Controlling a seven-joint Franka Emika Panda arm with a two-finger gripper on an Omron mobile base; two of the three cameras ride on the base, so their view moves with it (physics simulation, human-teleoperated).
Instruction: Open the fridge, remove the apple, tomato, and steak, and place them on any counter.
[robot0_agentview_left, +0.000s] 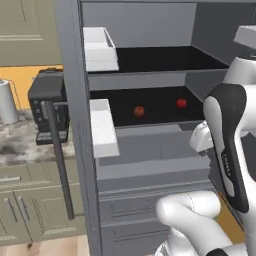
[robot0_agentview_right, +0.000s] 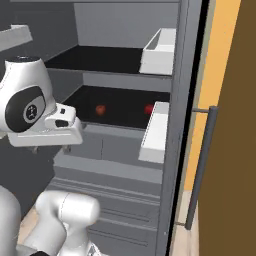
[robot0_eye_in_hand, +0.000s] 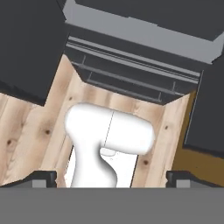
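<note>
The fridge (robot0_agentview_left: 150, 155) stands with both doors swung wide, its drawers (robot0_eye_in_hand: 131, 74) at the base. On its lower black shelf lie two small round red things: a darker one (robot0_agentview_left: 139, 110) (robot0_agentview_right: 100, 109) to the left and a brighter one (robot0_agentview_left: 181, 103) (robot0_agentview_right: 149, 108) to the right. Which is the apple and which the tomato I cannot tell. The steak is out of view. My gripper (robot0_eye_in_hand: 111, 178) is open and empty, its fingertips (robot0_eye_in_hand: 43, 177) far apart. It points down at the wooden floor in front of the drawers. The counter (robot0_agentview_left: 20, 142) lies left of the fridge.
The left door (robot0_agentview_left: 75, 100) has a long bar handle (robot0_agentview_left: 57, 155) and white bins (robot0_agentview_left: 102, 125). The right door (robot0_agentview_right: 175, 125) carries a handle (robot0_agentview_right: 202, 165) and bins (robot0_agentview_right: 155, 130). A dark coffee machine and a white paper towel roll stand on the counter.
</note>
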